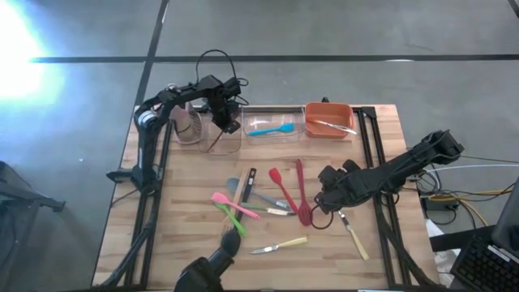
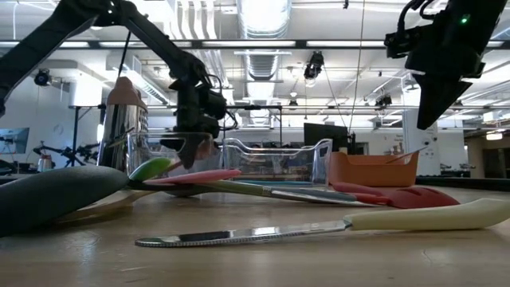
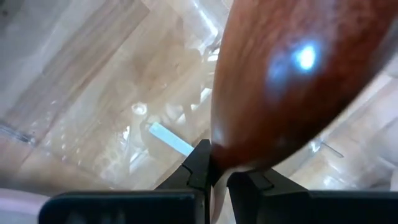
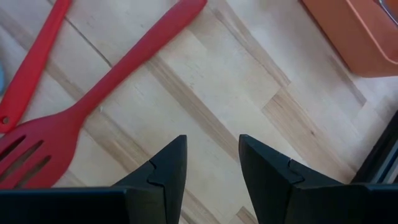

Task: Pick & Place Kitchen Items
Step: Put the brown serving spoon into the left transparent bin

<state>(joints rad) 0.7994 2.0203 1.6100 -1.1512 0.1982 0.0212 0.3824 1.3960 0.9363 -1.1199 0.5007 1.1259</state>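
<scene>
My left gripper (image 1: pixel 225 123) (image 3: pixel 217 167) hangs over the left clear bin (image 1: pixel 212 144) at the table's far side, shut on a brown wooden spoon (image 3: pixel 292 74). A thin brown shaft (image 1: pixel 215 144) slants below it over the bin. My right gripper (image 1: pixel 327 197) (image 4: pixel 211 146) stands open above bare table, right of a red slotted spatula (image 4: pixel 37 149) and touching nothing. Pink (image 1: pixel 231 201) and green (image 1: pixel 230 214) spatulas, a black ladle (image 1: pixel 247 188), red utensils (image 1: pixel 302 191) and pale-handled knives (image 1: pixel 280 245) (image 1: pixel 353 236) lie flat on the table. My left gripper pinches the wooden spoon between its two fingers where the rounded bowl narrows (image 3: pixel 214 163). The fingers come from above, pointing down. The bowl fills much of the wrist view close to the camera. The spoon is lifted over the clear bin; whether its lower end touches the bin, I cannot tell.
A middle clear bin (image 1: pixel 296 134) holds a blue spatula (image 1: pixel 272 128). An orange bin (image 1: pixel 312 109) at the far right holds a knife (image 1: pixel 331 125). A pink-topped rack (image 1: pixel 185 123) stands left of the bins. A large dark spoon (image 1: pixel 220 258) lies near the front edge.
</scene>
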